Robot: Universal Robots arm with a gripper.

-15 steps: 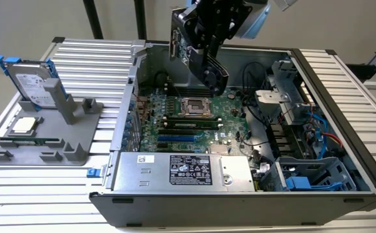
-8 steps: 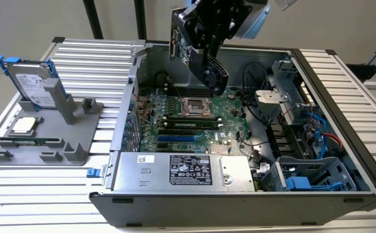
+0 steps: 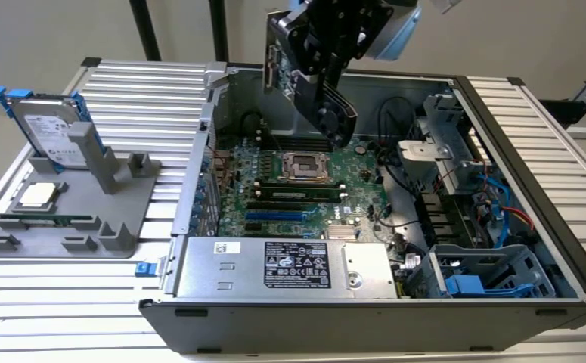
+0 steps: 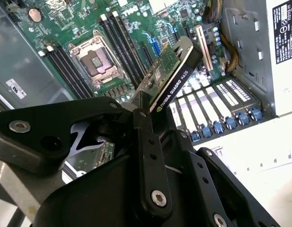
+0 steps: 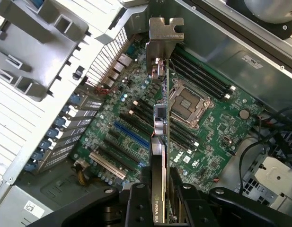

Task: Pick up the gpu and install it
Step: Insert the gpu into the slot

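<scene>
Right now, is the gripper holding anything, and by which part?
Yes. The gripper holds the gpu, its fingers clamped on the card's two faces around the middle of its length.

Clear air separates gpu [image 5: 160, 123] and motherboard [image 5: 216, 130]; cables [image 3: 398, 178] apparently crowd the exterior view's right.

The gripper [image 5: 159, 189] was matte black, its flat fingers [image 4: 146, 156] pinned with silver screws [image 4: 158, 198] (round-headed), on a pale blue wrist [image 3: 398, 38].
</scene>
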